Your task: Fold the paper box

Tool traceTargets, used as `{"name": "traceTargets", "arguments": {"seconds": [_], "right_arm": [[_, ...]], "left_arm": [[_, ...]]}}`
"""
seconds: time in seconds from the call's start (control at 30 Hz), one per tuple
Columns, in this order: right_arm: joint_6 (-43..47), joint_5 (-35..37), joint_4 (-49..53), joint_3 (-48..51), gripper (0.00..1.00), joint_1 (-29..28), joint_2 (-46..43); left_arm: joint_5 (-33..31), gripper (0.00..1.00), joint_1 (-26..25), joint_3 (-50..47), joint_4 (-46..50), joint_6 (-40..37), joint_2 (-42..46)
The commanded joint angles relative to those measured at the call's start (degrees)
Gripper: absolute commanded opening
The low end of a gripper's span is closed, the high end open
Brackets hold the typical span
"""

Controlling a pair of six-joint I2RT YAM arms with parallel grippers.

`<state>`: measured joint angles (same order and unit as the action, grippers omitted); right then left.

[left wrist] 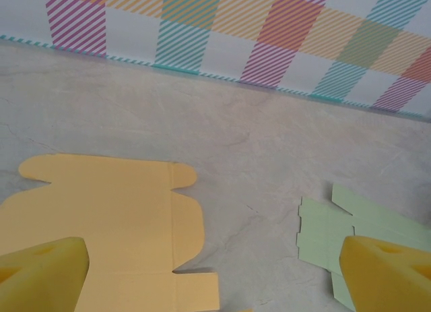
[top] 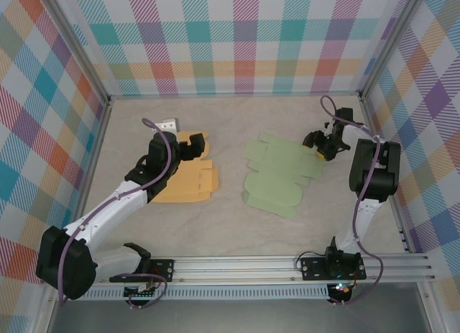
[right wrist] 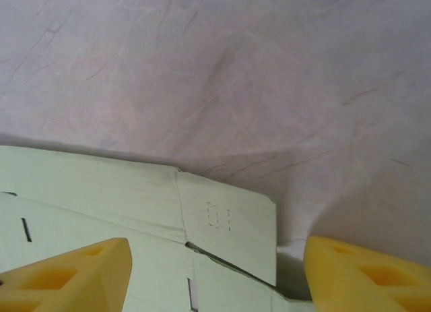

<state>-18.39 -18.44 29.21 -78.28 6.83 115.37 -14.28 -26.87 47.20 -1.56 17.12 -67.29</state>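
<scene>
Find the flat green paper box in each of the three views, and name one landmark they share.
Top external: green paper box lies flat right of centre, its right edge at the right hand.
Left wrist: lower right corner, cut by the frame edge.
Right wrist: lower left, its corner flap reaching centre.
Shared landmark: the beige marbled tabletop beneath it.

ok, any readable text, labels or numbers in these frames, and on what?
None readable: no words, brands or numbers.
The flat green cardboard box blank has only a small dashed outline on one flap, with no letters.
The flat orange cardboard box blank is plain.
</scene>
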Motion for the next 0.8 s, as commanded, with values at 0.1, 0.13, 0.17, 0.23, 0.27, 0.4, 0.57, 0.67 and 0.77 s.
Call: {"name": "traceTargets", "arguments": {"seconds": [0.1,0.13,0.17,0.23,0.27,0.4,0.57,0.67,0.77], "right_arm": [[-0.06,-8.77,-0.55,-1.79,0.62,0.21,1.08],[0.02,-9.1,-0.81,-1.84,0.61,0.19,1.17],[0.07,-9.24,-0.88,-1.79,0.61,0.26,1.32],[0.28,-9.99,-1.28,-1.79,0.59,0.22,1.64],[0.44,-10.67,-1.57,-1.72,0.58,0.21,1.78],[0.47,-13.12,-2.84,-1.83,0.51,0.2,2.4],[0.77,-14.17,-4.01,-1.99,0.34,0.21,2.81],[1.12,-15.07,-5.2,-1.45,0.2,0.21,2.59],[1.35,-16.72,-8.13,0.47,0.08,0.21,1.0]], "left_arm": [[-1.12,0.96,-0.19,0.7,-0.94,-0.69,-0.27],[-1.1,0.96,-0.19,0.7,-1.01,-0.69,-0.34],[-1.09,0.96,-0.2,0.69,-1.11,-0.84,-0.45],[-0.46,0.95,-0.2,0.67,-1.55,-0.86,-1.09],[0.19,0.94,-0.18,0.77,-1.92,-0.8,-1.69],[5.2,0.91,-0.19,2.92,-1.53,-0.89,-5.61],[9.15,0.89,-0.19,4.9,-2.32,0.01,-9.46],[9.1,0.89,-0.2,5.25,-2.61,0.0,-10.06],[8.72,0.89,-0.15,5.71,-2.01,-1.03,-9.89]]}}
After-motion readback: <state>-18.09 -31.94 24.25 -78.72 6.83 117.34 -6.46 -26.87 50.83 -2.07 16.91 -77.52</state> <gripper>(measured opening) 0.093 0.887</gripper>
